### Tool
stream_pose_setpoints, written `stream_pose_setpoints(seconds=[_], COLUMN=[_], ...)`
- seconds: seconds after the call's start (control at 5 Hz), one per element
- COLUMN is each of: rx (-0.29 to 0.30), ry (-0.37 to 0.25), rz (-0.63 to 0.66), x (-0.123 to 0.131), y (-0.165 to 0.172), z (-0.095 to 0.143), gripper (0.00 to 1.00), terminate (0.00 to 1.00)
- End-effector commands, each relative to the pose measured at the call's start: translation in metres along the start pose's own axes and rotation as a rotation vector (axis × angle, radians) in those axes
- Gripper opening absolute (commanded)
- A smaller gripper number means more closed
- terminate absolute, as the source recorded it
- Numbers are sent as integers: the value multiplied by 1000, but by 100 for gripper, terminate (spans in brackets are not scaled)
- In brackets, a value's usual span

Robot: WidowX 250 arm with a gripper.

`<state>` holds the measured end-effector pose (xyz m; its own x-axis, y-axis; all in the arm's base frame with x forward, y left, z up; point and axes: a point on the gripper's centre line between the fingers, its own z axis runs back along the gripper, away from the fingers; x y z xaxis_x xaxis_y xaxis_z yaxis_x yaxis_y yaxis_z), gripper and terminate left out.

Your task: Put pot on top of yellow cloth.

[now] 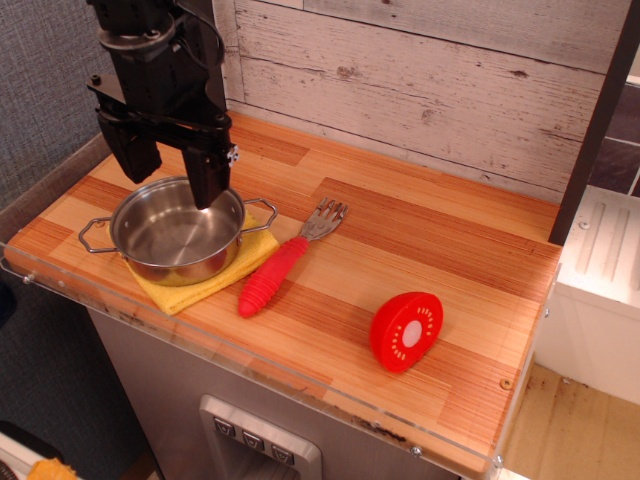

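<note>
The shiny steel pot (176,232) with two wire loop handles sits upright on the yellow cloth (221,276) near the front left corner of the wooden counter. The cloth shows only at the pot's front and right side. My black gripper (172,172) hangs above the back rim of the pot, apart from it. Its two fingers are spread wide and hold nothing.
A fork with a red ribbed handle (274,274) lies just right of the cloth. A red half-round object with a white-centred red face (405,331) stands further right. A grey plank wall (420,80) rises behind the counter, and a clear plastic strip (250,365) runs along its front edge.
</note>
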<state>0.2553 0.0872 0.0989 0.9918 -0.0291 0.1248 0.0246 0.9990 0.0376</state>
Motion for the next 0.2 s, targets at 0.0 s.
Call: stream_pose_setpoints(seconds=[0.0], rx=[17], ry=[-49], rz=[8], x=[-2], y=[-4], z=[18], gripper=[100], terminate=[100])
